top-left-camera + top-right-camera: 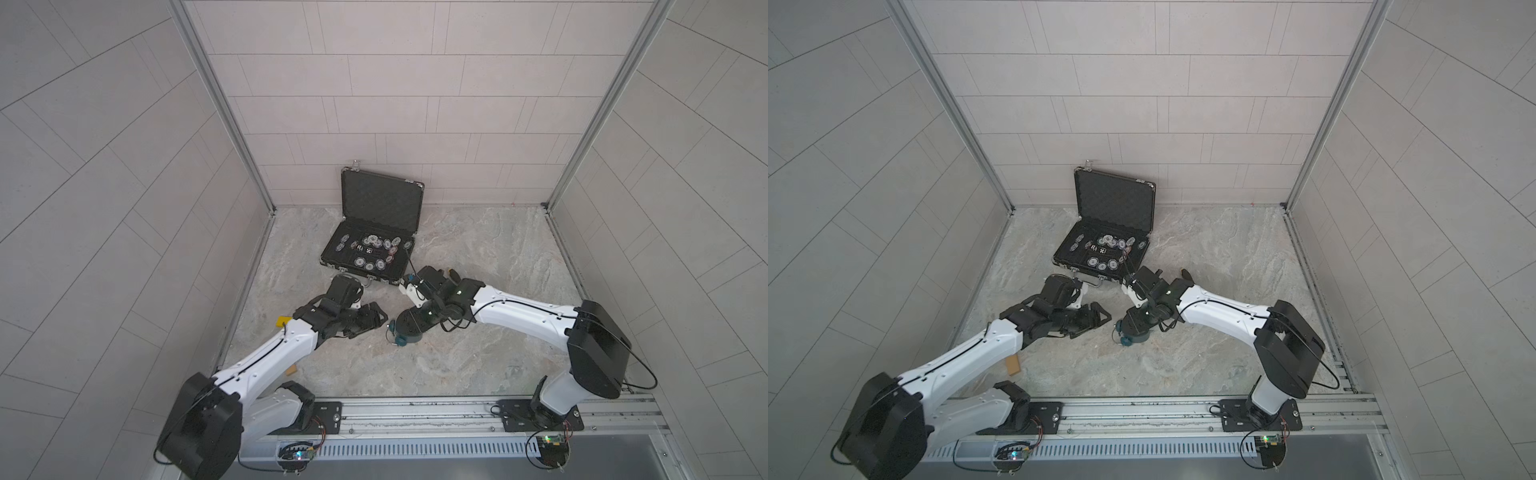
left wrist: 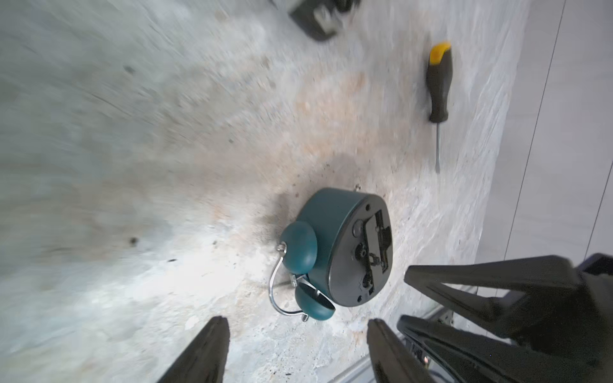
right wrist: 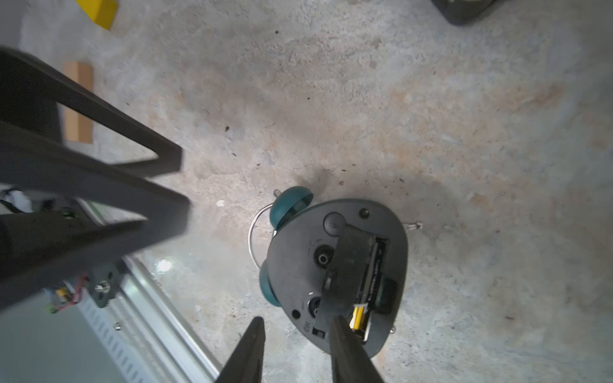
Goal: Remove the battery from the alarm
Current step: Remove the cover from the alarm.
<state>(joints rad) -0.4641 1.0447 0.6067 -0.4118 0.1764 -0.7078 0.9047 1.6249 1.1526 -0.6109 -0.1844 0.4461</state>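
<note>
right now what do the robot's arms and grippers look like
The left arm and right arm have white links, bulky black joints and thin black cables. The left gripper and right gripper have black tapered fingers on open triangular frames.

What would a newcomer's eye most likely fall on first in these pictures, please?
Probably the teal alarm, lying face down in the middle of the scene with its dark back up. In the right wrist view the black cover sits askew over the compartment, showing the gold end of the battery. Behind it, an open case of poker chips stands by the back wall.
</note>
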